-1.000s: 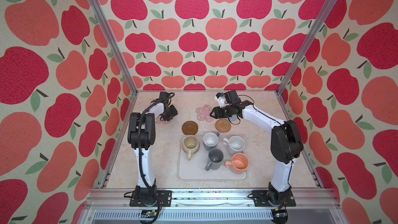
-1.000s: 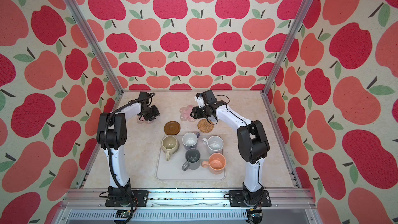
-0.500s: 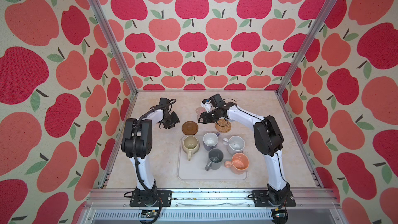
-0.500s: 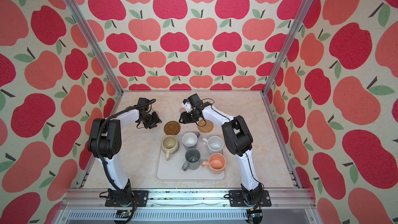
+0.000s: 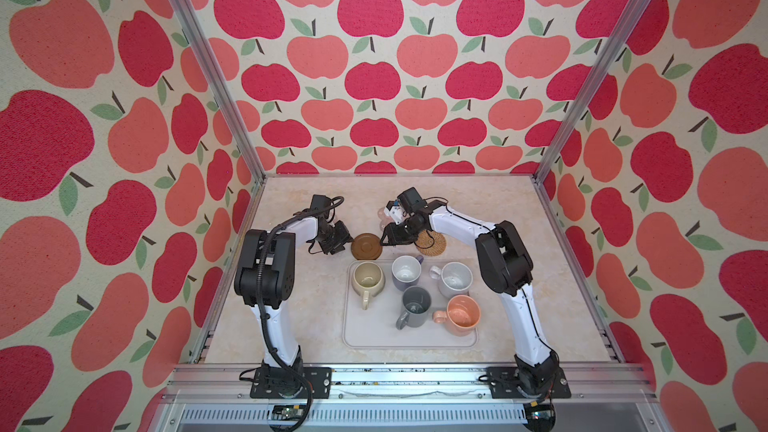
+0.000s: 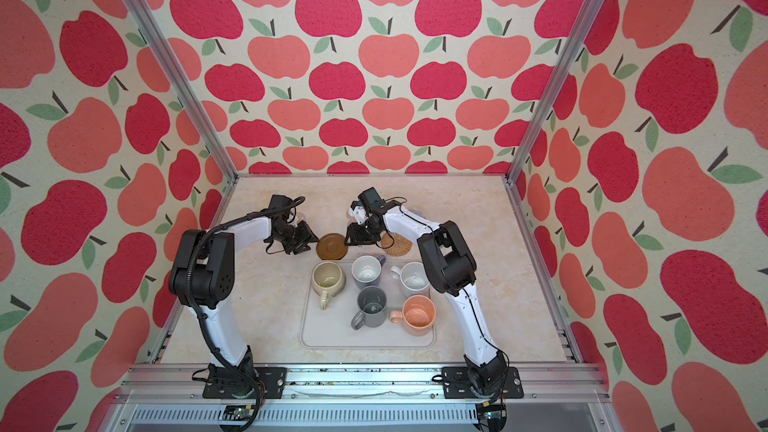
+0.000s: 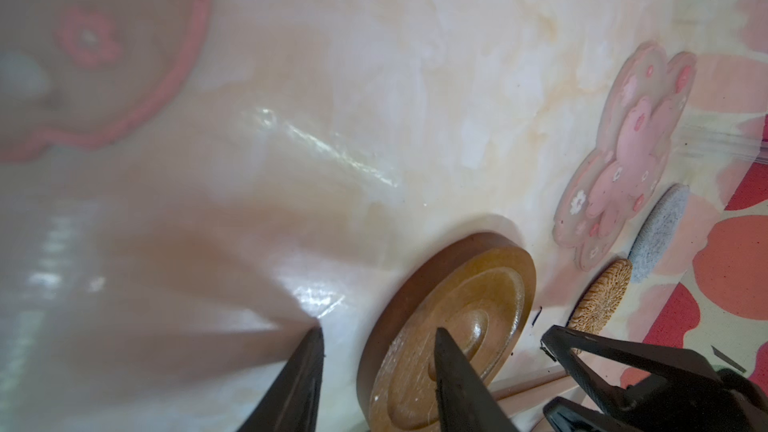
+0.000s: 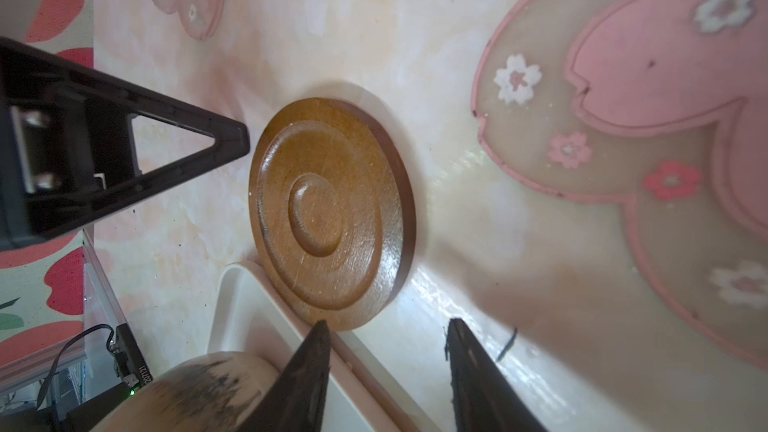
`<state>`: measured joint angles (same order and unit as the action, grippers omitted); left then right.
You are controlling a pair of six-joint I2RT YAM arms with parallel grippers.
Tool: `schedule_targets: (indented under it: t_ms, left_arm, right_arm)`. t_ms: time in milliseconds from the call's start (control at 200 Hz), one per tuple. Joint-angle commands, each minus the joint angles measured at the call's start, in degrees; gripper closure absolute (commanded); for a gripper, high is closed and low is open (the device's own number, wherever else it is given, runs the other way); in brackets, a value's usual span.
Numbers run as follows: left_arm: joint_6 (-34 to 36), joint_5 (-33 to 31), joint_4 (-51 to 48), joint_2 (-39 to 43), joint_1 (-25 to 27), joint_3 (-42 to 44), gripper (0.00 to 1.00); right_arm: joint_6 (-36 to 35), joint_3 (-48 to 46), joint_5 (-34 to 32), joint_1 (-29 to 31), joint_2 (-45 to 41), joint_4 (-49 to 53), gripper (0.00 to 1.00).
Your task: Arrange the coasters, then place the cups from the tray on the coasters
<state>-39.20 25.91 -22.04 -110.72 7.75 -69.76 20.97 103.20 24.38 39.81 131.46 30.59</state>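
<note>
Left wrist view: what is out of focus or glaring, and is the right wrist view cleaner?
Left wrist view: the near pink flower coaster is a blur, glare streaks the tabletop; right wrist view: the brown coaster is sharp, the beige mug soft.

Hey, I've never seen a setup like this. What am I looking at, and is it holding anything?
Two white robot arms work at a tabletop. Two pictures look down from overhead; two come from wrist cameras. Five mugs sit on a pale tray. Beyond it lie coasters: a brown disc, a woven one, pink flowers, a grey one. The left arm's fingers and right arm's fingers are open either side of the brown disc, holding nothing.
</note>
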Motion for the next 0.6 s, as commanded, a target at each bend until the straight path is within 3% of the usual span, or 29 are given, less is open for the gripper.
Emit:
schedule_targets:
  t_ms: [0,595]
  left_arm:
    - [-2.15,1.95,2.46,1.12,0.08,1.54,0.54]
    - [-6.85,5.03,7.89,-1.84,0.23,2.81,0.55]
  right_arm:
    - [1.09,2.71,1.79,1.31,1.92,1.84,0.52]
    - [7.13,9.12,4.63,2.81,8.40,-1.06,0.53]
